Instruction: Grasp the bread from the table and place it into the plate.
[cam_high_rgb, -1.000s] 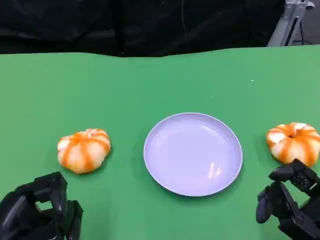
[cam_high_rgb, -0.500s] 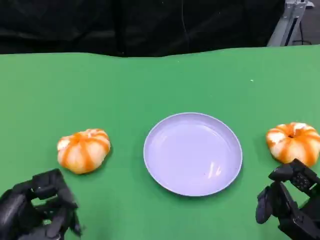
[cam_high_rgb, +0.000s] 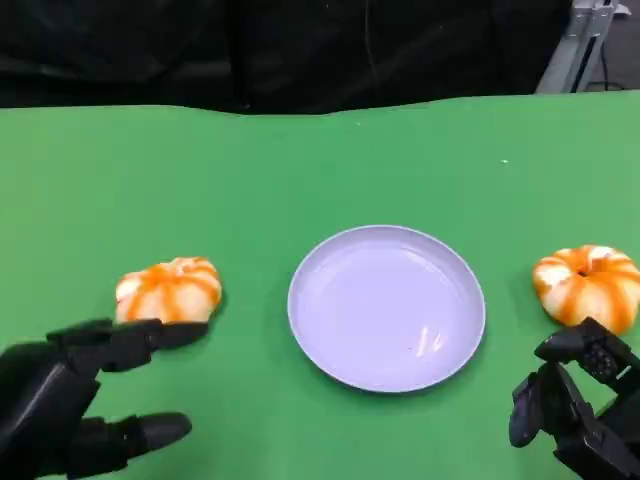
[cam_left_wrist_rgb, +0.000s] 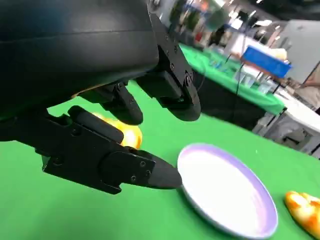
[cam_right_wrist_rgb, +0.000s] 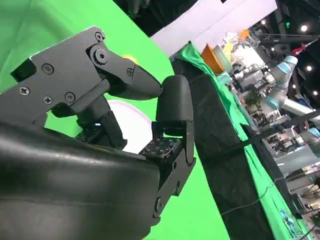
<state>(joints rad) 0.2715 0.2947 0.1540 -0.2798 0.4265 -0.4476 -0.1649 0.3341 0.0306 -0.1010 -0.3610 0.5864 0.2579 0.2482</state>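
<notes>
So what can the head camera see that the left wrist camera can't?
Only the head view takes in the right hand, low beside the right bread, and most of both breads on the green table, including the left bread.

Only the left wrist view gives a close look at the left hand's fingers spread apart, plus other tables and clutter far behind.

Both take in the left hand, the round plate with nothing on it, and some of each bread.
</notes>
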